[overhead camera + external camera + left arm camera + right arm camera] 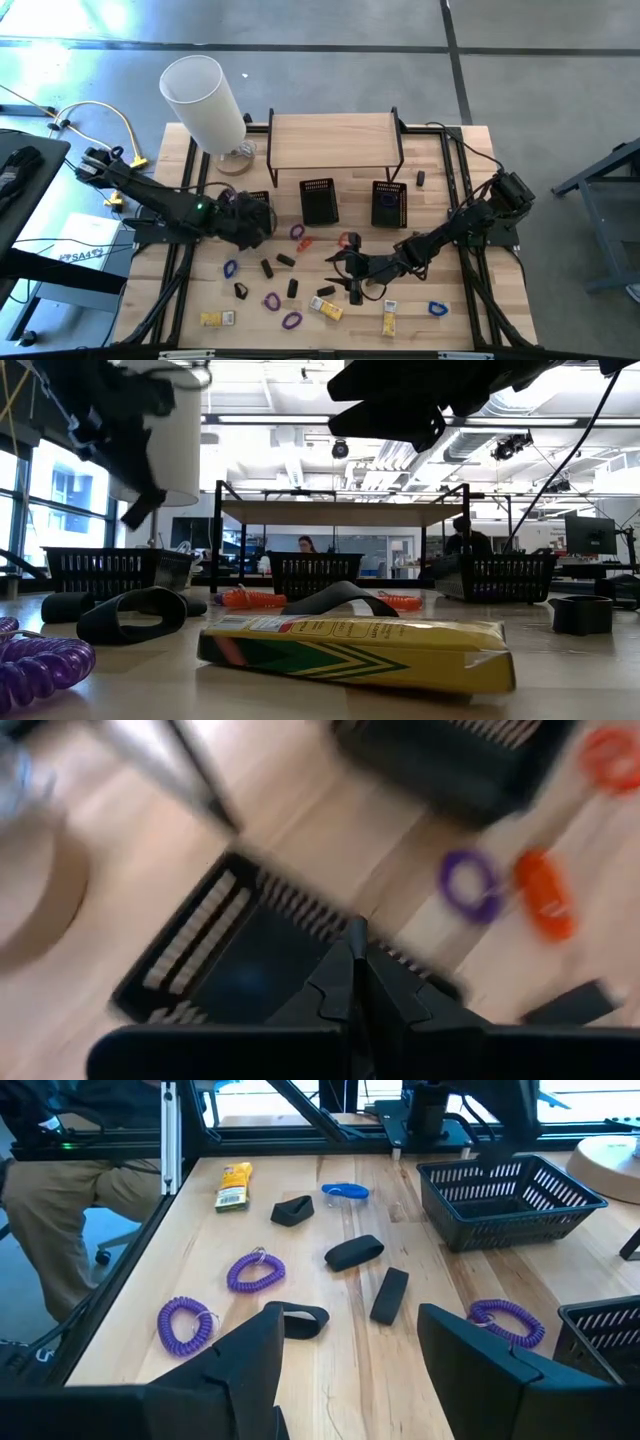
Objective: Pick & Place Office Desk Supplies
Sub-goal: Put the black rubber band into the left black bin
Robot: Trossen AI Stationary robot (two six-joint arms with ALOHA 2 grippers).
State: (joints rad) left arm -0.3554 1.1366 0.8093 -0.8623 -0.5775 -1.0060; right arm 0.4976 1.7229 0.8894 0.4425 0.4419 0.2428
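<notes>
- The left gripper (252, 217) hovers over the leftmost black mesh basket (230, 955), fingers pressed together, holding nothing.
- The right gripper (352, 272) hangs above the table's middle, fingers partly open and empty.
- Purple coil loops (255, 1271), black clips (354, 1252) and yellow packets (233, 1186) lie scattered on the wooden table (430, 210).

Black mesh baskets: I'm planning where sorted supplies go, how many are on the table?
3, in a row before the wooden shelf: left basket, partly under the left end effector; middle basket; right basket.
</notes>
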